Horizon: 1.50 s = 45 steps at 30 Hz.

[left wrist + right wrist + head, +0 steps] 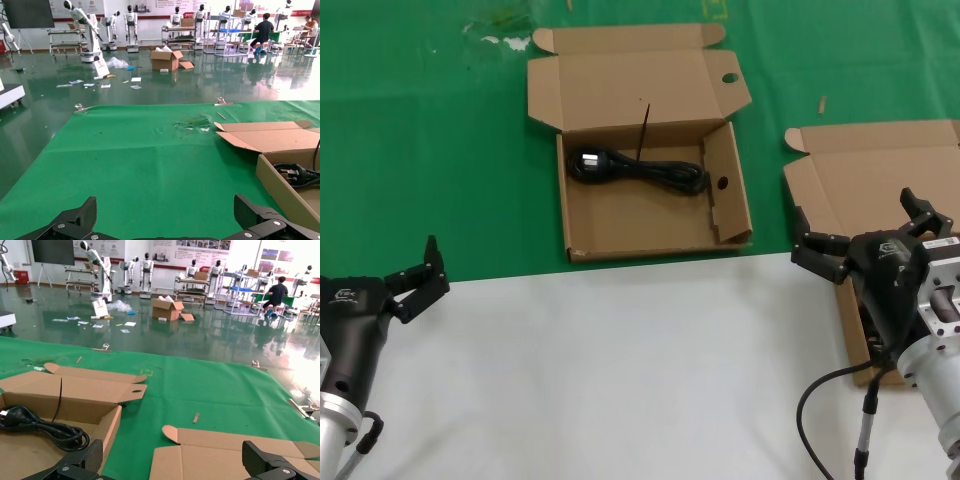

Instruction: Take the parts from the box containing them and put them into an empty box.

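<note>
Over the plain-lidded box (880, 170) at near right, the right claw (865, 232) hovers spread wide and empty; left claw (415, 275) idles wide, near left. One limp, light coiled cord (635, 168) lies in the holed-flap box (735, 200); pinch bundles mid-coil

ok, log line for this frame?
left gripper: open, idle near table edge | right gripper: open, over plain-lid box | one cord lying in holed-lid box | nothing held
</note>
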{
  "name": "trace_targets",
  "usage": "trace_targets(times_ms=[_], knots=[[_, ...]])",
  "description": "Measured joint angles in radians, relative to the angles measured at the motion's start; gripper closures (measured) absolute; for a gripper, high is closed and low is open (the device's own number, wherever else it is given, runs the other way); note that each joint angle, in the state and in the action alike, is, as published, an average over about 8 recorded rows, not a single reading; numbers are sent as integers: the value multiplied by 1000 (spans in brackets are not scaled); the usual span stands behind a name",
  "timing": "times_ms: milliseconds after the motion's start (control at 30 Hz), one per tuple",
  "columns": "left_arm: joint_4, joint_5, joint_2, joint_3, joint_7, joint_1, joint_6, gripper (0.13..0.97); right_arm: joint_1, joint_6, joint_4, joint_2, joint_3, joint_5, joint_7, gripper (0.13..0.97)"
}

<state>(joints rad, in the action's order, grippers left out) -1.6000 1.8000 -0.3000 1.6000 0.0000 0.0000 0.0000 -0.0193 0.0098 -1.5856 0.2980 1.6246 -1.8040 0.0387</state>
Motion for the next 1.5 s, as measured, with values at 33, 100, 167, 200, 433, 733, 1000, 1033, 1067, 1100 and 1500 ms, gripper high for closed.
trace_targets(times_ms=[33, 100, 167, 200, 433, 733, 1000, 1033, 1067, 1100, 1500], knots=[[0, 0, 0, 0, 0, 0, 0, 132, 0, 0, 0, 0, 0, 0, 0, 129], [0, 0, 0, 0, 0, 0, 0, 132, 0, 0, 0, 0, 0, 0, 0, 129], [0, 0, 0, 0, 0, 0, 0, 132, 0, 0, 0, 0, 0, 0, 0, 129], [0, 0, 0, 0, 0, 0, 0, 132, 0, 0, 0, 0, 0, 0, 0, 129], [0, 0, 0, 0, 0, 0, 0, 132, 0, 0, 0, 0, 0, 0, 0, 129], [0, 0, 0, 0, 0, 0, 0, 132, 0, 0, 0, 0, 0, 0, 0, 129], [0, 0, 0, 0, 0, 0, 0, 132, 0, 0, 0, 0, 0, 0, 0, 129], [0, 0, 0, 0, 0, 0, 0, 132, 0, 0, 0, 0, 0, 0, 0, 129], [0, 0, 0, 0, 0, 0, 0, 132, 0, 0, 0, 0, 0, 0, 0, 129], [0, 0, 0, 0, 0, 0, 0, 132, 0, 0, 0, 0, 0, 0, 0, 129], [0, 0, 0, 0, 0, 0, 0, 132, 0, 0, 0, 0, 0, 0, 0, 129]])
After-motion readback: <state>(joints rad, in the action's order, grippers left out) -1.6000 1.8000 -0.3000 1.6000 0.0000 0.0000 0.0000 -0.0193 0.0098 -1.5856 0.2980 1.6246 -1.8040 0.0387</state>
